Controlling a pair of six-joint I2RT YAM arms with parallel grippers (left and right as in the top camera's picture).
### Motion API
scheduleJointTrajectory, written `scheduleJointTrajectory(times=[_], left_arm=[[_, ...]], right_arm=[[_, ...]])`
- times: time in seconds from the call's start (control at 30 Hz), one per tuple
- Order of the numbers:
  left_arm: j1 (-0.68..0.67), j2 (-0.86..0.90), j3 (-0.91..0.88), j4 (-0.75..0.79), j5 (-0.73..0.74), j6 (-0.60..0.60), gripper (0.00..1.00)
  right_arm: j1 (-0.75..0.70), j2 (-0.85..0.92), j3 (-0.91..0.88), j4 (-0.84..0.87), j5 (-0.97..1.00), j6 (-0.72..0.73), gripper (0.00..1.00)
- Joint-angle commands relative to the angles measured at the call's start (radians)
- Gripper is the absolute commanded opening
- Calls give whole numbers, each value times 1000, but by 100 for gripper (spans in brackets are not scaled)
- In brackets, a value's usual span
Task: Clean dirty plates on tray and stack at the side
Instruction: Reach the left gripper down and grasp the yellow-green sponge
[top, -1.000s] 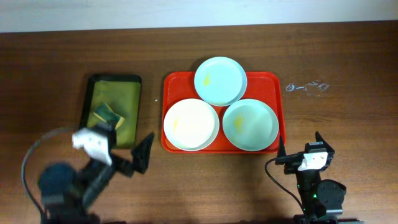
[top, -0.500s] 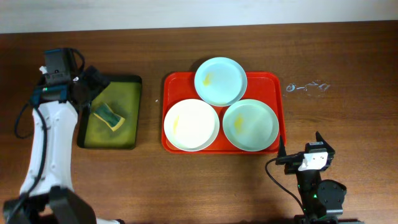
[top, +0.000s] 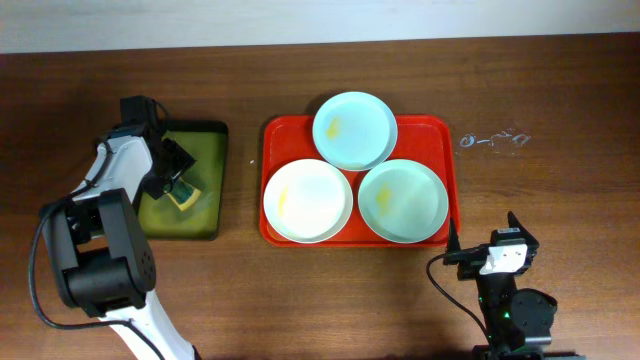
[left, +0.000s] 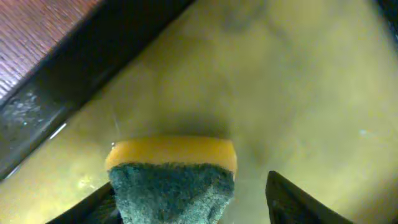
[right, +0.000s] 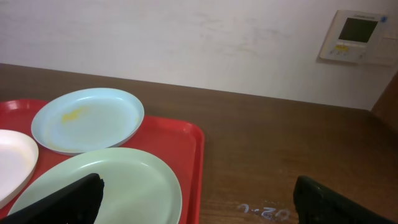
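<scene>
Three plates lie on the red tray (top: 436, 126): a pale blue one (top: 353, 130) at the back with a yellow smear, a white one (top: 307, 200) front left with a yellow smear, and a mint one (top: 402, 200) front right. My left gripper (top: 178, 176) is down inside the dark tray (top: 186, 127), open, its fingers (left: 189, 200) either side of a yellow and green sponge (left: 171, 177). My right gripper (top: 482, 240) is open and empty near the front edge, right of the red tray; its view (right: 199, 193) shows the mint plate (right: 106, 180) and the blue plate (right: 87, 118).
The dark tray with its olive-green inside (left: 298, 93) stands left of the red tray. A white scribble (top: 492, 139) marks the wood right of the red tray. A wall panel (right: 356, 35) hangs on the far wall.
My left arm has swung from the front left up to the dark tray and lowered its gripper over the sponge. The right arm and the plates have not moved.
</scene>
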Motion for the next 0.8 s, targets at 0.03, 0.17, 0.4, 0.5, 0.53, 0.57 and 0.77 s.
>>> scheduleJointTrajectory(times=[0.03, 0.17, 0.4, 0.5, 0.53, 0.57, 0.77], left_arm=[[0, 16, 8, -5, -48, 1, 9], [0, 15, 9, -44, -37, 2, 100], [0, 15, 13, -175, 193, 69, 76], [0, 15, 13, -171, 145, 69, 0], [0, 15, 12, -172, 100, 70, 0], [0, 15, 12, -167, 64, 69, 31], [1, 15, 12, -110, -45, 70, 84]], right_arm=[[6, -7, -7, -3, 5, -7, 98], [6, -7, -7, -3, 5, -6, 98], [6, -7, -7, -3, 5, -7, 98], [6, -7, -7, -3, 5, -6, 98], [6, -7, -7, -3, 5, -7, 98], [6, -7, -7, -3, 5, -7, 98], [6, -7, -7, -3, 5, -6, 98]])
